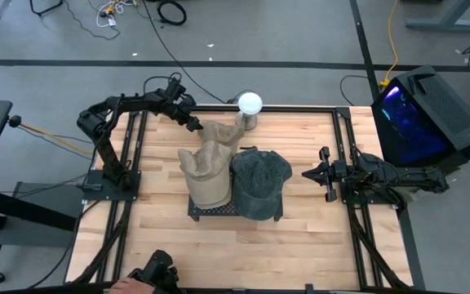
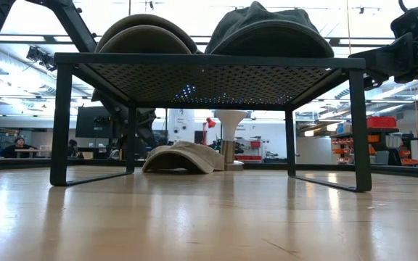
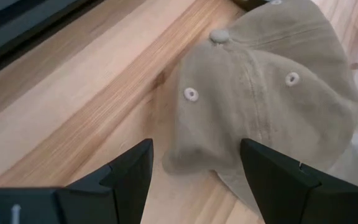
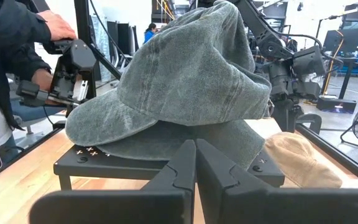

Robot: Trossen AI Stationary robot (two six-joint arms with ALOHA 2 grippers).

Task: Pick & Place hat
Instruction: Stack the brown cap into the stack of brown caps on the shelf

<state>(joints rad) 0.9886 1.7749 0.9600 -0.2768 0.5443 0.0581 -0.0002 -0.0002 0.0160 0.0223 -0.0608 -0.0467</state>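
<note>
A tan cap (image 1: 221, 133) (image 3: 272, 93) lies crown up on the table near its far edge, also in the low view (image 2: 183, 157). My left gripper (image 1: 194, 124) (image 3: 194, 177) is open just left of it, and the cap's near rim lies between the two fingers. I see no touch. On a black perforated rack (image 1: 235, 210) (image 2: 209, 61) sit another tan cap (image 1: 205, 171) and a dark grey cap (image 1: 259, 181) (image 4: 185, 81), side by side. My right gripper (image 1: 307, 174) (image 4: 196, 163) is shut and hovers right of the rack, pointing at the grey cap.
A white ball-topped stand (image 1: 250, 104) rises at the far edge, right beside the tan cap on the table. A dark case with a lit screen (image 1: 423, 114) stands off the table's right side. A person (image 4: 17, 68) holds a control device at the near edge. Bare wood lies near the rack.
</note>
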